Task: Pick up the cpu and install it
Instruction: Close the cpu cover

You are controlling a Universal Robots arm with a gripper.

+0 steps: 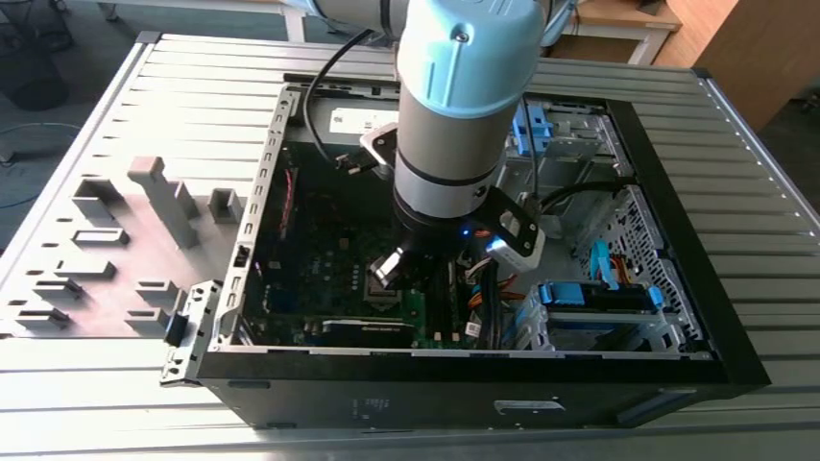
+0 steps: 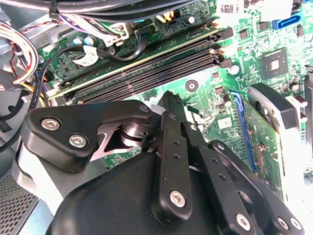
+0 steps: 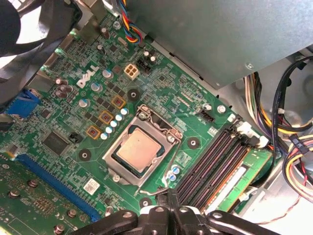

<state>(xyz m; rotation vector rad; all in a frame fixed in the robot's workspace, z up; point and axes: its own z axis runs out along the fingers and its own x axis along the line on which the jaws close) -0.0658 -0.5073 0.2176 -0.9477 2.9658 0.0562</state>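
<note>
1. The pincer (image 3: 169, 197) is narrow. In the first wrist view its two fingers meet at the tips, and nothing can be seen between them.
2. In the second wrist view the pincer (image 2: 171, 100) looks like one black bar rising from its bolted links. Those links cover the board directly under the tips, so I cannot tell whether the tips touch anything.
3. The tips hang just beside one corner of the socket frame (image 3: 120, 169), close to its thin wire lever. Whether they touch the lever is hard to make out.
4. The cpu (image 3: 138, 151) lies flat inside that frame with its dull metal top facing up, apart from the pincer.
5. The frame sits on the green motherboard (image 3: 73, 147). The long black memory slots (image 3: 215, 161) run beside it, near the pincer.
6. A blue expansion slot (image 3: 54, 178) lies on the frame's other side.
7. A grey metal panel (image 3: 220, 34) hides the board beyond the socket, and bundled cables (image 3: 288, 147) crowd the space past the memory slots.
8. In the exterior view the arm (image 1: 455, 106) reaches down into the open PC case (image 1: 666, 221) and stands in front of the middle of the board.
9. The case rests on a slatted metal surface (image 1: 756, 192). A grey fixture tray (image 1: 129, 250) lies on the surface at the exterior view's left.
</note>
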